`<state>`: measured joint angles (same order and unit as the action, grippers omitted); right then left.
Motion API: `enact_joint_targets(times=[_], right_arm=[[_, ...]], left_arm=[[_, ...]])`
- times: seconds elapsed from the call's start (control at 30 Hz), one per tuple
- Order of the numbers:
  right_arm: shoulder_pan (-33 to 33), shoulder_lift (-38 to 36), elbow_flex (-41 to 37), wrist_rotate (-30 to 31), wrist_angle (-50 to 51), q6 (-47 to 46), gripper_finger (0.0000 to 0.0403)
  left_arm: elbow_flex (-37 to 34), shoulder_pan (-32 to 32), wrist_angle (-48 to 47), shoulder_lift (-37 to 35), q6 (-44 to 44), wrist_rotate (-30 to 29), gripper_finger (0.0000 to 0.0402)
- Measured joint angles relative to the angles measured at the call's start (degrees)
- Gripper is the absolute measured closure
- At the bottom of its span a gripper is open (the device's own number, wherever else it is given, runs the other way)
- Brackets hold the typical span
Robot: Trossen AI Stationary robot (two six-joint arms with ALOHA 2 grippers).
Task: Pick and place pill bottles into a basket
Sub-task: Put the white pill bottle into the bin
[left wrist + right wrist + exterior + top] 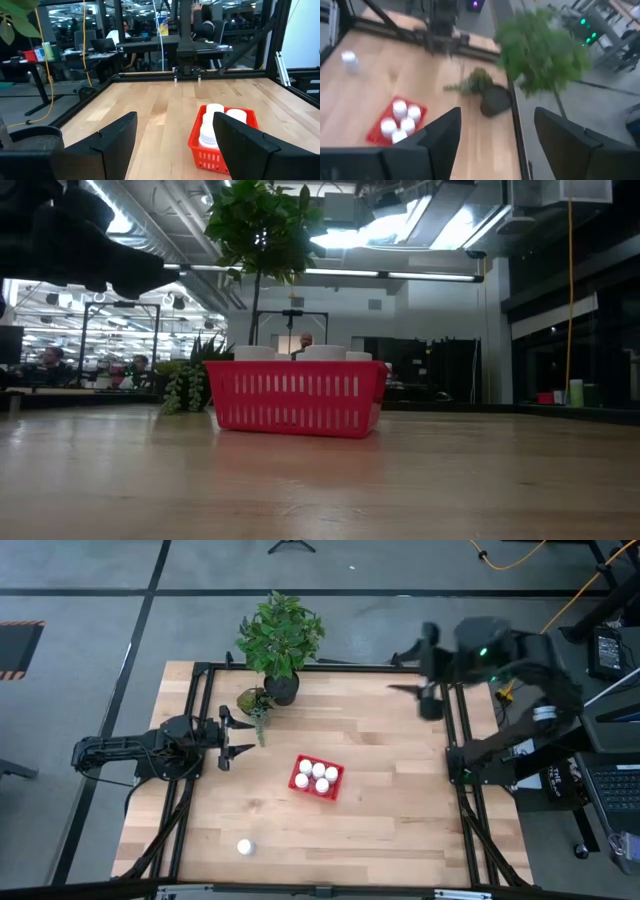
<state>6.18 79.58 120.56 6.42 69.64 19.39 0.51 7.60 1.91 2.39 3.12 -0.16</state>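
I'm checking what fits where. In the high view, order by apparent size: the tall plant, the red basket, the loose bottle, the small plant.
1. Tall plant, largest.
2. Red basket and small plant: alike in spread, so unranked.
3. Loose bottle, smallest by far.
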Motion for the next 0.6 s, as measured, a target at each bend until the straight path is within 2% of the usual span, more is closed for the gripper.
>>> enact_joint_targets(times=[0.13,0.27,0.37,0.5,0.6], right_arm=[[9.53,-12.3,-14.97,-8.83,-2.44,1.78,0.0151],[11.02,-25.82,-34.78,-14.31,-12.58,-1.26,0.0151],[8.71,-35.55,-52.54,-17.59,-27.73,-6.67,0.0151],[2.84,-44.94,-75.42,-18.15,-53.64,-13.54,0.0151],[-1.58,-47.48,-88.15,-13.83,-69.41,-14.44,0.0151]], left_arm=[[0.0,0.0,-0.51,0.02,-0.94,-0.01,0.0145],[0.0,0.0,-0.49,0.02,-3.52,0.21,0.0145],[0.0,0.0,-0.69,0.02,-5.66,0.15,0.0144],[0.02,0.0,-1.33,0.03,-8.69,0.01,0.0145],[0.02,0.0,-1.33,0.04,-9.55,-0.04,0.0146]])
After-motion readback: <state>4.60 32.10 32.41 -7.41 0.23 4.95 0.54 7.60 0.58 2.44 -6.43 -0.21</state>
